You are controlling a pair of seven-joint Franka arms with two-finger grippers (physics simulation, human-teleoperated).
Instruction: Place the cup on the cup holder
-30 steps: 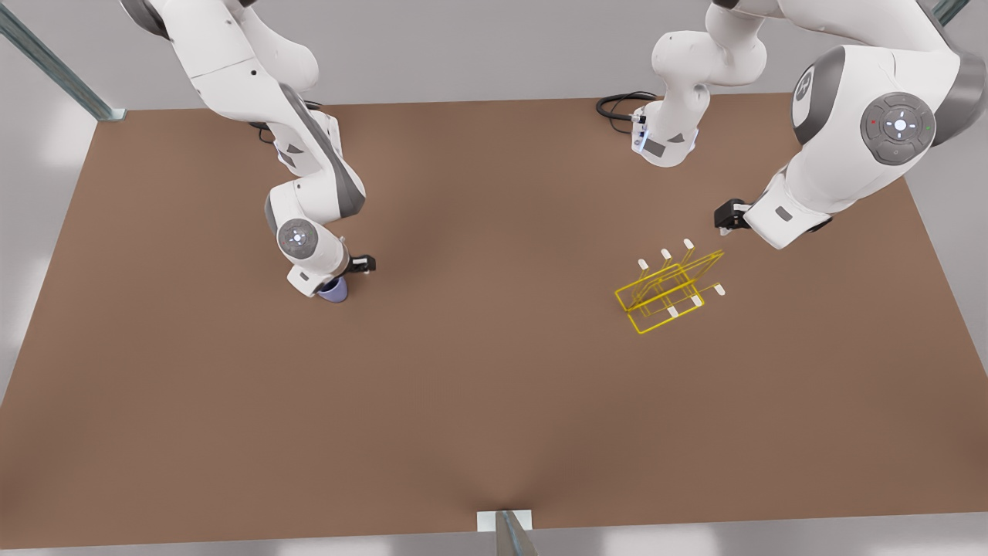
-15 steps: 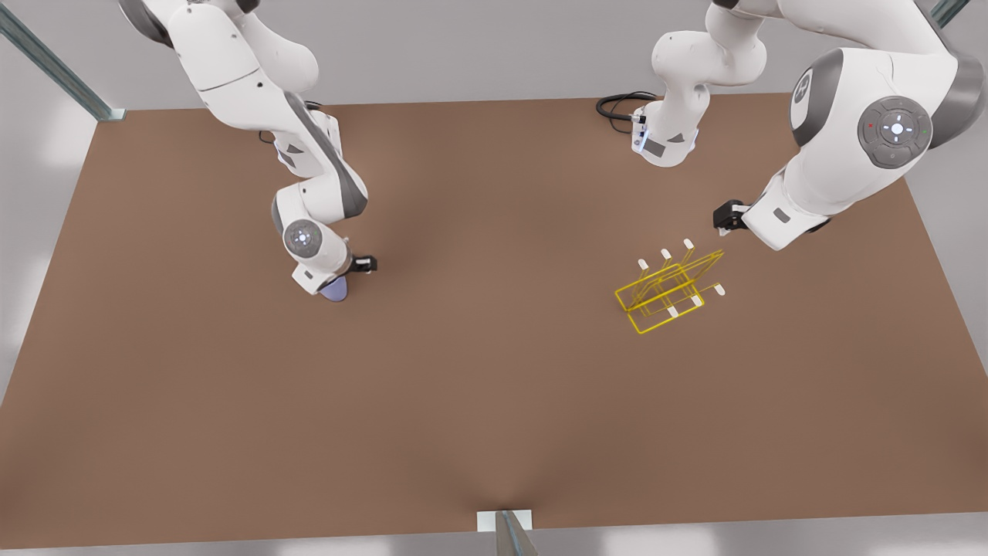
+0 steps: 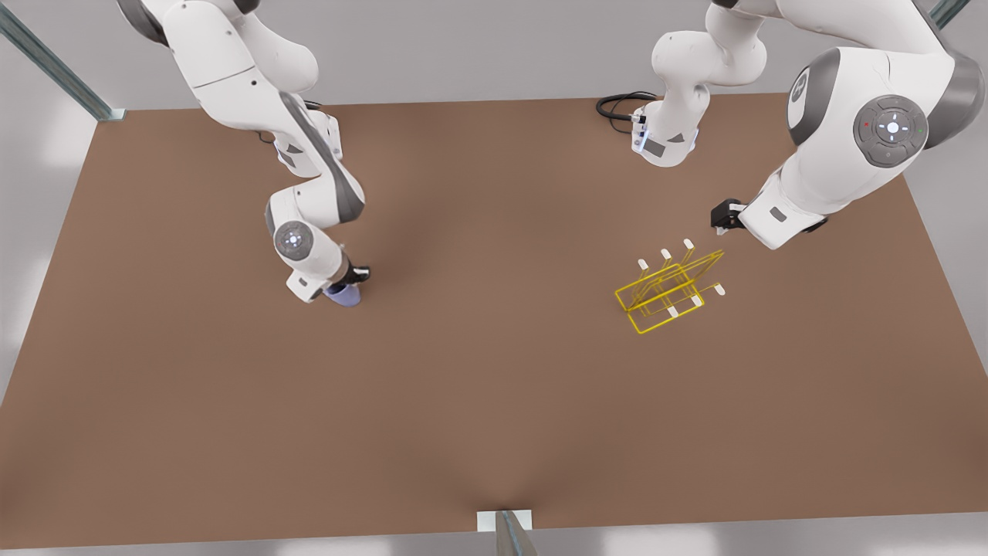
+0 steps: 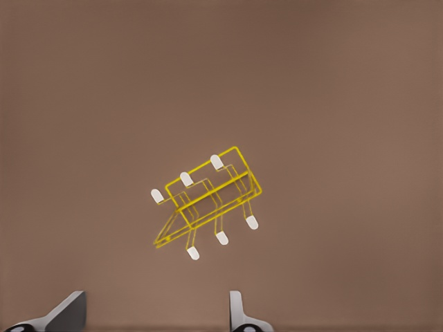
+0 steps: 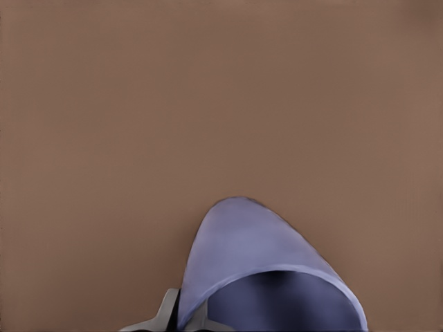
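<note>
**A:** What does your cup point(image 3: 343, 293) look like right now?

**B:** Small, pale lavender-blue, tapered, no handle, smooth matte skin. It sits left of centre in the front view, tilted, right under the right gripper point(image 3: 340, 287). In the right wrist view the cup point(image 5: 259, 273) is in the lower middle of the frame, its open mouth showing as a dark hollow at the bottom edge.

**A:** Jaws?

**B:** Your right gripper is clamped on the cup; one grey fingertip point(image 5: 166, 315) presses the wall at the bottom of the right wrist frame. The left gripper point(image 3: 722, 216) is at the right of the front view, just above and to the right of the cup holder point(image 3: 670, 289), holding nothing. In the left wrist view its two grey fingertips point(image 4: 69, 308) stand wide apart at the bottom edge, with the cup holder point(image 4: 208, 204) at mid-frame, well clear of them.

**A:** Materials?

**B:** The holder is thin yellow wire: a rectangular frame with six white-tipped prongs. The table point(image 3: 494, 401) is flat, plain brown and matte. Cup and holder are well apart.
</note>
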